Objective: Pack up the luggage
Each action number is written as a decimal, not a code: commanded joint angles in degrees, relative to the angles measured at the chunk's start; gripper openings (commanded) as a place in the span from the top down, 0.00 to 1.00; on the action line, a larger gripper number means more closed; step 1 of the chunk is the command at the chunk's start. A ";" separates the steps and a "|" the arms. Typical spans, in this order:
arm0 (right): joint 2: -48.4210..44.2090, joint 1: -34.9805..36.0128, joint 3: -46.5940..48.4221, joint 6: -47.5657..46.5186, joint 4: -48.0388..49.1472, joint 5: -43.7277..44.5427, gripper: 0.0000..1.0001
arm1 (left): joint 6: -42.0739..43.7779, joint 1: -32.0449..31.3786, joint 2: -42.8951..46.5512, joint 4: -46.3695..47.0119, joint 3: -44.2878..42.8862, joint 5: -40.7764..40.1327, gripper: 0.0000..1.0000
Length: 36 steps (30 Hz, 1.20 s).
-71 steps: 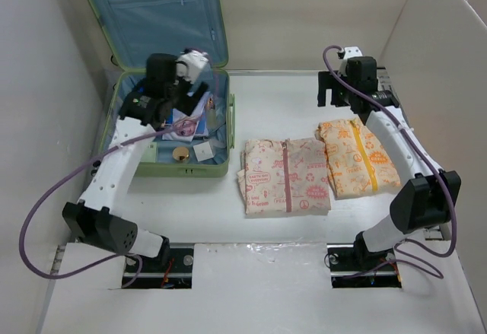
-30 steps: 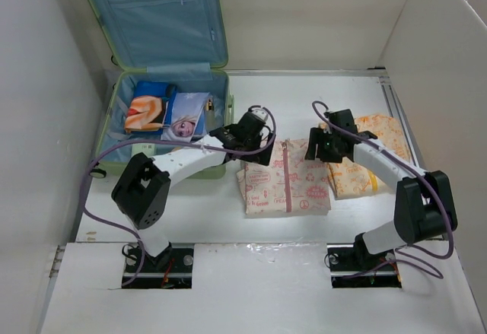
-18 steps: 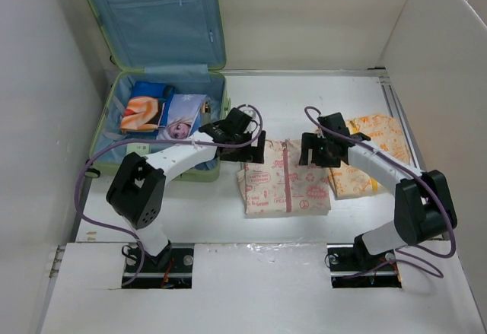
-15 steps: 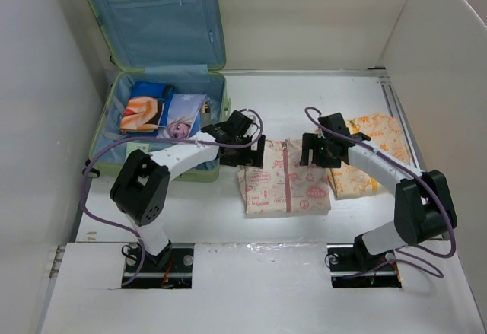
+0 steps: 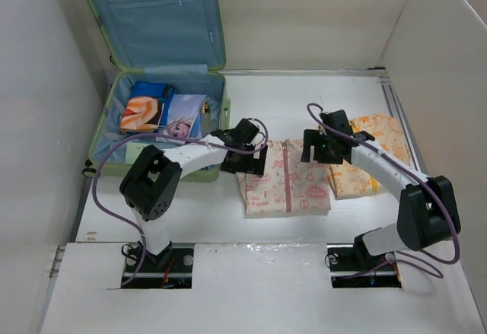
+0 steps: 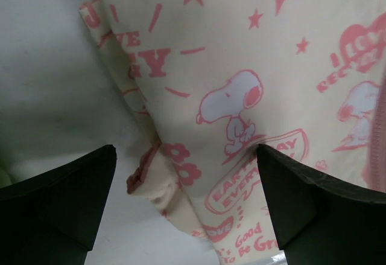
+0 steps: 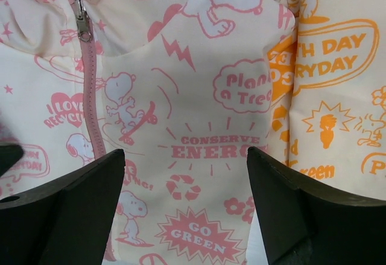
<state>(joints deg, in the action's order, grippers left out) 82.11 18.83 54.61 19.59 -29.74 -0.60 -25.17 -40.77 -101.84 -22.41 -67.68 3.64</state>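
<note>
- Top external view: both arms have swung to the pink-print garment (image 5: 285, 182) mid-table, left claw (image 6: 187, 183) over its left edge, right claw (image 7: 184, 180) toward its right.
- Both claws gape wide, empty.
- Luggage (image 5: 152, 14) sits open at the table's far-left corner; this garment likely goes in next.

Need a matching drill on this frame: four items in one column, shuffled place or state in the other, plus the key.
Column 1
1. luggage
2. pink-print jacket
3. orange-print jacket
4. left end effector

Column 2
A. open, straddling the pink print's left edge
B. far left, lid raised
C. folded flat, centre of the table
D. farthest right on the table

Pairs: 1-B, 2-C, 3-D, 4-A
</note>
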 commanded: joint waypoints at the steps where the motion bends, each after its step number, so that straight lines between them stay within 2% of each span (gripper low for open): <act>1: -1.25 -0.20 -1.08 -0.87 0.38 -0.63 0.14 | -1.81 -0.36 -5.03 -3.18 1.06 0.75 0.00; 4: -0.72 -0.72 -2.92 -0.87 1.87 -1.68 0.14 | -2.51 0.34 -8.45 -0.19 1.06 3.65 0.00; 6: -0.72 -1.25 -4.07 -0.87 3.62 -2.91 0.19 | -2.52 0.34 -9.51 1.14 0.53 5.32 0.00; 9: 0.42 -2.39 -7.04 -0.18 7.92 -5.72 0.25 | -1.82 0.87 -10.22 2.90 -0.70 8.48 0.10; 10: 0.42 -2.39 -7.84 0.61 9.24 -6.68 0.31 | -1.21 0.87 -10.22 3.77 -0.70 11.01 0.25; 14: 3.85 -2.92 -10.31 2.81 14.79 -12.48 0.41 | -1.20 0.87 -11.27 8.08 -1.23 17.52 0.45; 15: 3.85 -2.92 -11.79 3.34 15.75 -12.49 0.43 | -0.68 1.39 -11.88 9.31 -1.92 18.67 0.58; 16: 4.46 -2.92 -11.81 4.13 17.24 -13.36 0.45 | -0.67 1.40 -12.93 9.32 -2.54 19.47 0.68; 18: 4.47 -2.92 -12.60 4.14 17.78 -13.37 0.46 | -0.67 1.93 -14.17 9.93 -4.20 20.88 1.00; 21: 2.45 -3.54 -12.60 3.44 16.30 -12.50 0.46 | 0.90 2.54 -15.49 7.40 -7.10 19.75 1.00; 23: 0.35 -3.54 -9.28 0.99 11.67 -10.31 0.46 | 6.25 2.54 -15.49 2.74 -12.02 19.04 1.00; 26: -1.77 -3.54 -2.96 -2.18 5.85 -4.16 0.37 | 13.80 2.54 -13.04 -2.71 -19.23 14.74 1.00; 27: -2.38 -3.54 -1.10 -4.11 2.44 -1.53 0.33 | 19.40 2.54 -13.03 -6.55 -23.59 11.16 1.00; 28: -3.26 -3.54 0.57 -5.00 0.92 -0.55 0.31 | 21.28 2.54 -12.33 -6.59 -23.64 8.69 1.00; 32: -3.80 -4.15 8.31 -8.78 -3.57 2.35 0.30 | 31.48 2.54 -12.85 -20.86 -37.83 -0.28 1.00; 36: -2.48 -4.68 15.15 -11.07 -4.19 2.36 0.30 | 38.17 2.54 -15.93 -33.72 -49.08 -3.10 1.00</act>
<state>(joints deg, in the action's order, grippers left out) 79.83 14.66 65.34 11.88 -31.14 -0.75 3.68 -38.48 -117.34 -42.48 -108.90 6.55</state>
